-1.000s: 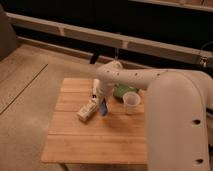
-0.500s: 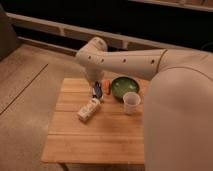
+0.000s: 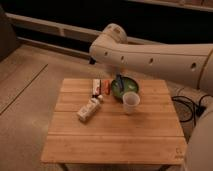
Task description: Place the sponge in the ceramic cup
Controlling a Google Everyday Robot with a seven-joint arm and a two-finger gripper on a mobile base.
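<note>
Gripper [image 3: 93, 61] is hanging shut under the raised elbow, above the table's [image 3: 115, 140] far edge, apparently gripping the sponge. Arm is sitting higher than half a second ago, uncovering the table's right side. Sponge [image 3: 95, 87] is off the table, apparently held in the gripper. Cup [image 3: 130, 102] is standing right of it, apart.

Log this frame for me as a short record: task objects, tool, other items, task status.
sponge: blue, seems to be held in the gripper
ceramic cup: upright, just in front of the bowl
tool: shut; hidden, apparently behind the arm above the table's far edge
carton: lying flat, left of the cup
table: wooden slats
status: sponge not in the cup
</note>
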